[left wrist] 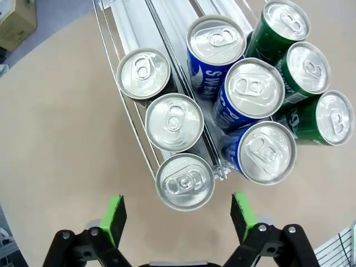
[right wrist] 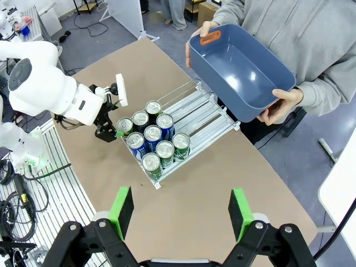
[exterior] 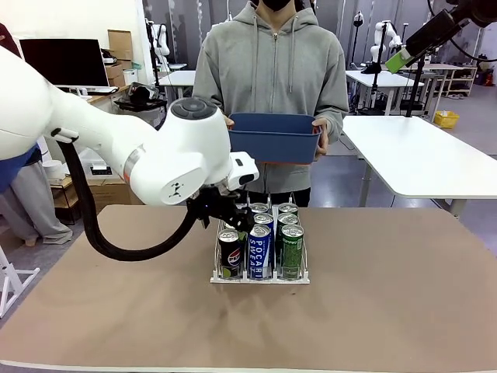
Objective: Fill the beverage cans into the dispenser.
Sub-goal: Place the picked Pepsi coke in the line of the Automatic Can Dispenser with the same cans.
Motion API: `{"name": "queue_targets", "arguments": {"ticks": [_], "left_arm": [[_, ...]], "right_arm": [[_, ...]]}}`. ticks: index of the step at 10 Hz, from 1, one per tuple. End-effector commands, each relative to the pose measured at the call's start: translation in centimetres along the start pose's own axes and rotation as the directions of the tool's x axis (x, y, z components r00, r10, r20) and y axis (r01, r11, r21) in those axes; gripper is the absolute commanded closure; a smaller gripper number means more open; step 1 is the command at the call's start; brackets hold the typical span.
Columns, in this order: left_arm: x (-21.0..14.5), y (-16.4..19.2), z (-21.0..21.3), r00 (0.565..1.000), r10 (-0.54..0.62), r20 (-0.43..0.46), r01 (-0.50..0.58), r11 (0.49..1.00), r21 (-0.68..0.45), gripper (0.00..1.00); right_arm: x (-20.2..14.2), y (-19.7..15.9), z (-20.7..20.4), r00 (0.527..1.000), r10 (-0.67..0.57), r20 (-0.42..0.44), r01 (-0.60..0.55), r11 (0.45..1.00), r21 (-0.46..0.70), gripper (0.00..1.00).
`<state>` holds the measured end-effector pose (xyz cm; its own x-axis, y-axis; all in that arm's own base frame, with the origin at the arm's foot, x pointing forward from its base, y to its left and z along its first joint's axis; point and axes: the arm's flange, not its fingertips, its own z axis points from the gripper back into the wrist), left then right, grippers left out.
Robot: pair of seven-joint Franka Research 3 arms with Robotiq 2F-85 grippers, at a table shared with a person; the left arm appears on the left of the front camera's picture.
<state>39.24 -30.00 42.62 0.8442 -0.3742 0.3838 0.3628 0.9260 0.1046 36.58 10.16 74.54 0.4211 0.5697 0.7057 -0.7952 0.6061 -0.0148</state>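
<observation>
The dispenser (exterior: pixel 260 277) sits mid-table (exterior: pixel 388 311), holding nine beverage cans (left wrist: pixel 245 92) in three lanes: black ones on the left, blue-and-white in the middle, green on the right. The left end effector (left wrist: pixel 177 214) hangs just above the left lane's near can (left wrist: pixel 184 182), jaws spread wide and holding nothing. The right end effector (right wrist: pixel 182 210) is raised high over the table, jaws apart and empty. At the far side a person holds a blue bin (exterior: pixel 276 137) in both hands
</observation>
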Motion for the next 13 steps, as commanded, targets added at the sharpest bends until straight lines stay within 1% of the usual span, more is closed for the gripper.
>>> {"name": "queue_targets", "arguments": {"ticks": [1,2,4,5,7,9,10,11,12,13], "left_arm": [[-0.2,2.6,4.0,0.999,-0.038,-0.012,0.037,0.999,-0.039,0.0],[-0.6,3.8,6.2,0.999,-0.04,-0.016,0.038,0.995,-0.091,0.0],[0.2,7.3,10.0,0.996,-0.093,-0.013,0.09,0.986,-0.139,0.0],[0.7,9.0,12.4,0.995,-0.098,0.011,0.098,0.979,-0.178,0.0],[1.5,13.2,17.2,0.986,-0.162,0.046,0.168,0.953,-0.253,0.0],[2.2,16.0,21.5,0.982,-0.172,0.082,0.188,0.946,-0.264,0.0],[2.5,17.2,23.8,0.975,-0.195,0.103,0.216,0.94,-0.264,0.0],[2.5,17.6,25.9,0.967,-0.214,0.138,0.245,0.928,-0.279,0.0],[2.2,17.5,27.9,0.96,-0.211,0.184,0.255,0.929,-0.269,0.0],[2.1,17.8,29.8,0.943,-0.21,0.259,0.274,0.931,-0.242,0.0]], "right_arm": [[-0.1,0.0,0.1,1.0,-0.001,-0.005,0.001,1.0,0.007,0.09],[-0.1,0.0,0.1,1.0,-0.001,-0.005,0.001,1.0,0.007,0.09],[-0.1,0.0,0.1,1.0,-0.001,-0.005,0.001,1.0,0.007,0.09],[-0.1,0.0,0.1,1.0,-0.001,-0.005,0.001,1.0,0.007,0.09],[-0.1,0.0,0.1,1.0,-0.001,-0.005,0.001,1.0,0.007,0.09],[-0.1,0.0,0.1,1.0,-0.001,-0.005,0.001,1.0,0.007,0.09],[-0.1,0.0,0.1,1.0,-0.001,-0.005,0.001,1.0,0.007,0.09],[-0.1,0.0,0.1,1.0,-0.001,-0.005,0.001,1.0,0.007,0.09],[-0.1,0.0,0.1,1.0,-0.001,-0.005,0.001,1.0,0.007,0.09],[-0.1,0.0,0.1,1.0,-0.001,-0.005,0.001,1.0,0.007,0.09]]}}
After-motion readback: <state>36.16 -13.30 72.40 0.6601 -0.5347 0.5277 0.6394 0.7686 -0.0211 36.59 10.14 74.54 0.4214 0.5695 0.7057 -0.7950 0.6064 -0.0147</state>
